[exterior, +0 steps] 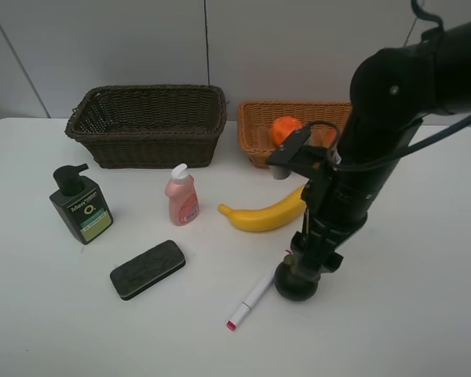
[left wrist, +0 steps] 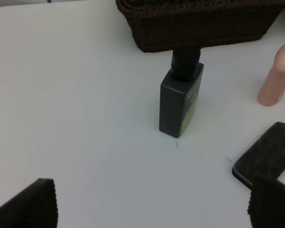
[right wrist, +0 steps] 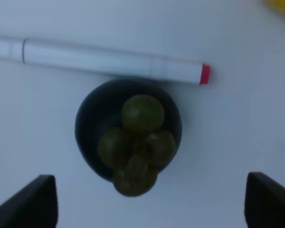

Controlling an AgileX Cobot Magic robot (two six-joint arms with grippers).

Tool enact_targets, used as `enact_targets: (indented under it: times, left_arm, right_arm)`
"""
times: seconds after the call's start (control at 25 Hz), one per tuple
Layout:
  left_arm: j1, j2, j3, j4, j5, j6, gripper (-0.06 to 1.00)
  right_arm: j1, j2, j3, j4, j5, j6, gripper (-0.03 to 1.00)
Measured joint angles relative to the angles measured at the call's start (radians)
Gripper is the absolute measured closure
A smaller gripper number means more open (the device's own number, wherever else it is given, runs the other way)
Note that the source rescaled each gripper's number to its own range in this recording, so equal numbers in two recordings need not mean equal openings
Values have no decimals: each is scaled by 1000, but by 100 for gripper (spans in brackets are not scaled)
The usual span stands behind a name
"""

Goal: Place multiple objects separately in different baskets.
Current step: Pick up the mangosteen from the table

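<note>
The dark mangosteen (right wrist: 128, 137) sits on the white table (exterior: 424, 314) straight beneath my right pincer (right wrist: 149, 202). Its fingers are spread wide on either side of the fruit, clear of the skin and pinching nothing.

In the high view, the white marker (exterior: 251, 301) slants away from the fruit toward 8 o'clock. In my wrist view its barrel lies right along the fruit's flank, with a pink-red end just past it. I cannot tell whether they touch, so that side is tight.

From 3 to 6 o'clock the table is bare, and there I have room. The yellow banana (exterior: 267, 214) lies near at 11 o'clock. Beyond it, at 12, the light wicker basket (exterior: 255, 126) stands at the table's far edge and holds an orange (exterior: 286, 129).

The fruit is round and almost black, capped by a cluster of dull green lobes that look soft and blurred from my wrist.

Farther out at 9 o'clock lies the black felt eraser (exterior: 147, 269). At 10 stand the small pink bottle (exterior: 181, 196), the dark green pump bottle (exterior: 82, 206) and the dark brown basket (exterior: 147, 126).

My left pincer (left wrist: 152, 209) is spread too, holding nothing, above the table near the pump bottle and the eraser's corner.
</note>
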Motion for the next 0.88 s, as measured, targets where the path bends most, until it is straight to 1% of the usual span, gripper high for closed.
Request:
enact_targets:
  times: [0.16, 0.28, 0.56, 0.88]
  left_arm:
    - [0, 0, 0, 0, 0, 0, -6]
    - [0, 0, 0, 0, 0, 0, -6]
    - [0, 0, 0, 0, 0, 0, -6]
    - [0, 0, 0, 0, 0, 0, -6]
  right_arm:
    - [3, 0, 51, 0, -85, 0, -1]
    - [7, 1, 76, 0, -117, -1, -1]
    - [42, 64, 82, 4, -174, -1, -1]
    - [45, 128, 82, 27, -201, -1, -1]
